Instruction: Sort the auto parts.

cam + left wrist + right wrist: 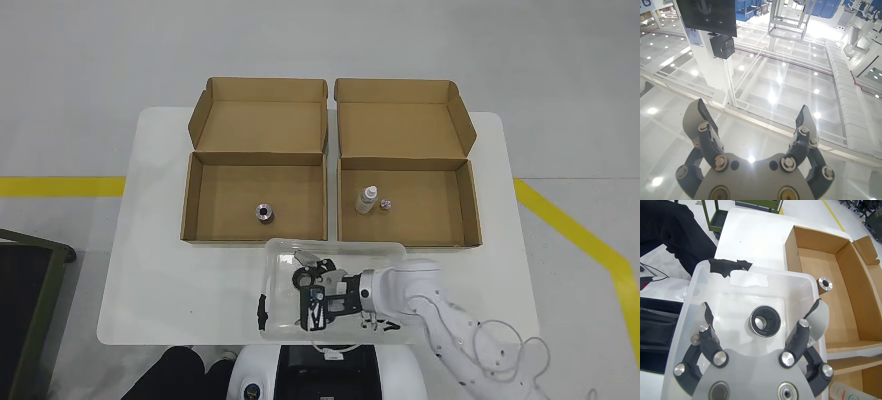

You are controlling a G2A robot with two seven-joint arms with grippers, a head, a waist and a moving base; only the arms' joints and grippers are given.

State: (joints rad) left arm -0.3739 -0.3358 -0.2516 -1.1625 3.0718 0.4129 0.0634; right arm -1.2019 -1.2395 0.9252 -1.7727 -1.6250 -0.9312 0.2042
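Fingers [817, 317] of the right gripper [762, 306] stand spread wide over a clear plastic bin [755, 272], holding no part. On the bin's floor, seen between the two fingers and untouched by them, sits a black sleeve with a metal outer ring [764, 321], its bore facing up. A torn strip of black tape [728, 267] and a patch of white tape [748, 280] cling to the bin's end wall. The bin rests at the near edge of a white table [160, 250].

Just beyond the bin lie two open brown cardboard boxes side by side. The left box [220, 205] holds a small silver metal cylinder with a hole through it [262, 211], upright near the middle of the floor. The right box [440, 210] holds a small white bottle [367, 199] and, just beside it, a tiny part [387, 204] too small to make out.

The left gripper [752, 103] points up at a ceiling [783, 79] with lights, its toothed fingers likewise parted.
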